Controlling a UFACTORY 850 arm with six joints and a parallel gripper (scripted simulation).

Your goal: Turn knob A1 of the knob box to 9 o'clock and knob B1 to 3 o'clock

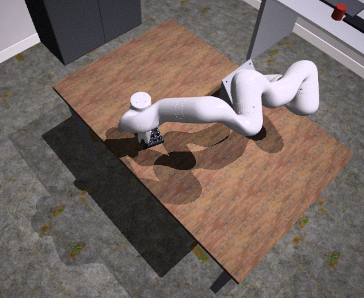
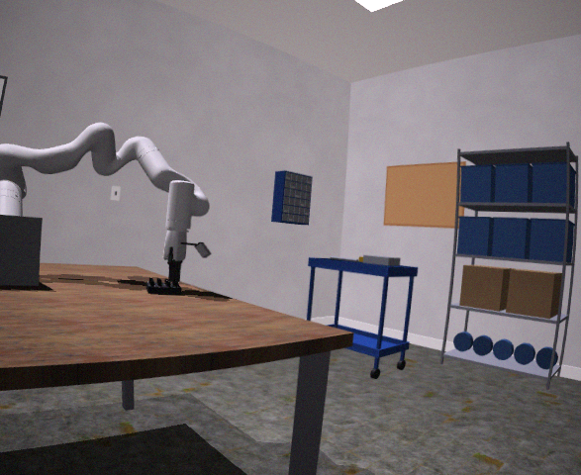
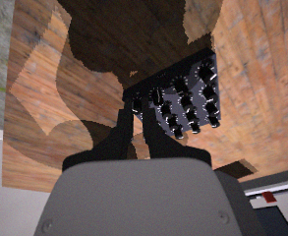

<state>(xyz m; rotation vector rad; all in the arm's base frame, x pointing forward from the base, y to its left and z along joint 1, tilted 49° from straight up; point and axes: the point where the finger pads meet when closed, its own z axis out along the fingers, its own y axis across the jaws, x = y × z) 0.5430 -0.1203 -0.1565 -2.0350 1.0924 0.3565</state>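
The black knob box (image 1: 155, 144) (image 2: 162, 290) (image 3: 197, 91) stands flat on the table under the arm, with rows of black knobs on a blue-grey top. My gripper (image 1: 143, 143) (image 2: 174, 280) (image 3: 137, 106) points down and is nearly closed at the box's corner. It is shut on a corner knob, which looks like knob A1 (image 3: 137, 105); a bit of white line shows on it between the fingers. Knob A2 (image 3: 156, 95) shows just right of the fingers in the wrist view. Knob B1 is hidden behind a finger there, so its pointing cannot be read.
The wooden table (image 1: 255, 192) (image 2: 101, 327) carries the box near its long edge. The arm's base stands on a grey block (image 2: 6, 250) away from the box. The neighbouring knobs stand close to the fingers. Arm shadows darken part of the box.
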